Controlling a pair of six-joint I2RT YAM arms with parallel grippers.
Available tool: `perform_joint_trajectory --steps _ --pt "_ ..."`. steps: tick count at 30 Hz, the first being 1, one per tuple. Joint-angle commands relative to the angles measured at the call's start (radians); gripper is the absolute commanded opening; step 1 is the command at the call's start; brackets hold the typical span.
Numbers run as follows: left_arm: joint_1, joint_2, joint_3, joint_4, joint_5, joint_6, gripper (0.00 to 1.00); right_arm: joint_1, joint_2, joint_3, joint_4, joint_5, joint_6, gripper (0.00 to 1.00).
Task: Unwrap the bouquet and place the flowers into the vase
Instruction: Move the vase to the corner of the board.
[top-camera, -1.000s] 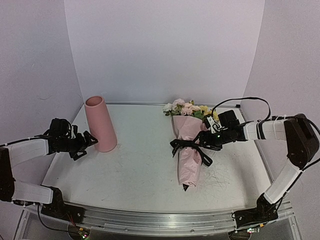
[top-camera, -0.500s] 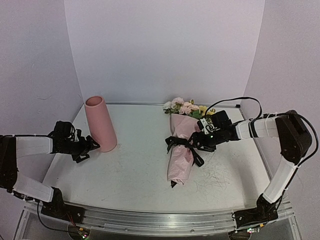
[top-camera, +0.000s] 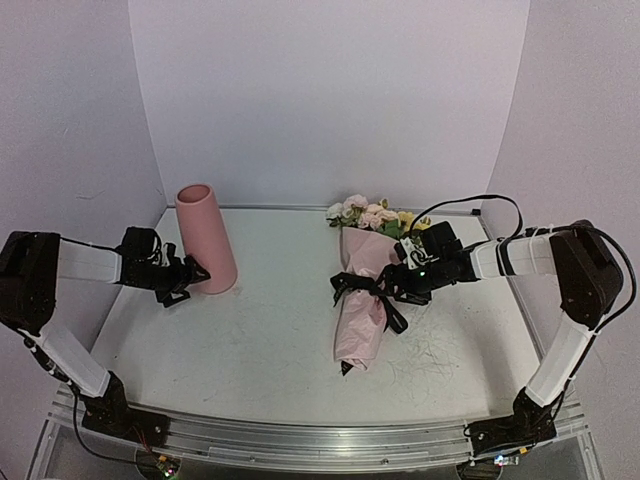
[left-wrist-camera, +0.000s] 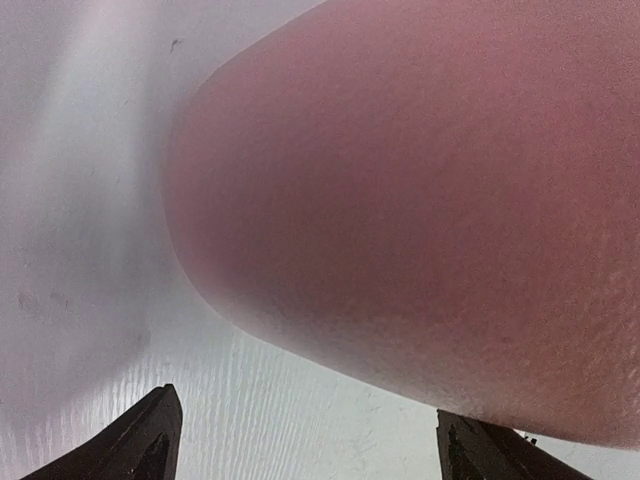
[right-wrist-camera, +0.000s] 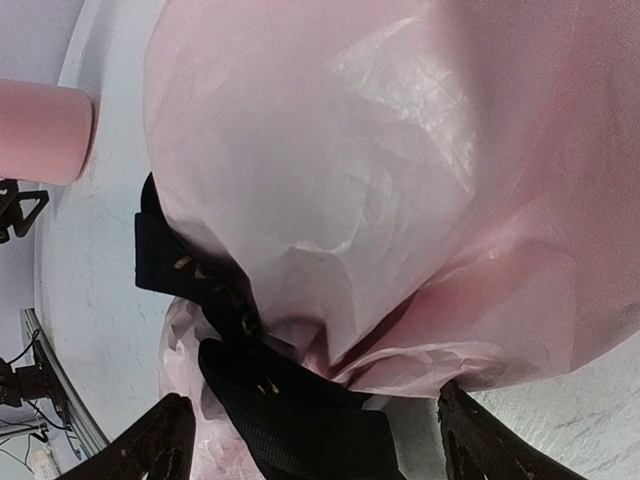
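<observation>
Standing on its wide base at the far left of the white table (top-camera: 280, 350), the tall matte pink vase (top-camera: 207, 240) has its round mouth up, and a little of the inside can be seen from overhead. The left hand (top-camera: 189, 284) sits low at the vase's left flank with its two fingers spread wide and gripping nothing. In the left wrist view only the two dark fingertips (left-wrist-camera: 150, 445) enter at the bottom corners. The vase wall (left-wrist-camera: 430, 190) fills most of that view, blurred and cut off on the right, so contact between fingers and vase cannot be confirmed. The bouquet (top-camera: 363, 310) lies flat right of centre, well apart from the vase. It is wrapped in crinkled pink paper (right-wrist-camera: 330, 170) and tied round the middle with a black ribbon (top-camera: 362, 289). The pink, cream and yellow blooms (top-camera: 368, 215) point to the far wall, and the stems are hidden inside the wrap. The right hand (top-camera: 402, 284) is level with the ribbon on the bouquet's right side. Its fingers are wide apart and closed on nothing, and the paper and ribbon lie just ahead of the fingertips (right-wrist-camera: 480, 445). Whether they touch the wrap cannot be determined.
</observation>
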Motion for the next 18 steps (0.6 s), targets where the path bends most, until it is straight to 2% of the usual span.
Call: perform_joint_trajectory --steps 1,11,18 --pt "0.003 0.098 0.127 0.121 0.019 0.01 0.89 0.008 -0.011 0.036 -0.056 0.007 0.005 0.85" --pt "0.003 0.315 0.315 0.142 0.068 0.006 0.86 0.008 -0.045 0.048 -0.106 0.046 -0.011 0.85" --pt "0.003 0.28 0.264 0.139 0.062 -0.001 0.87 0.008 -0.067 0.042 -0.12 0.051 -0.016 0.85"
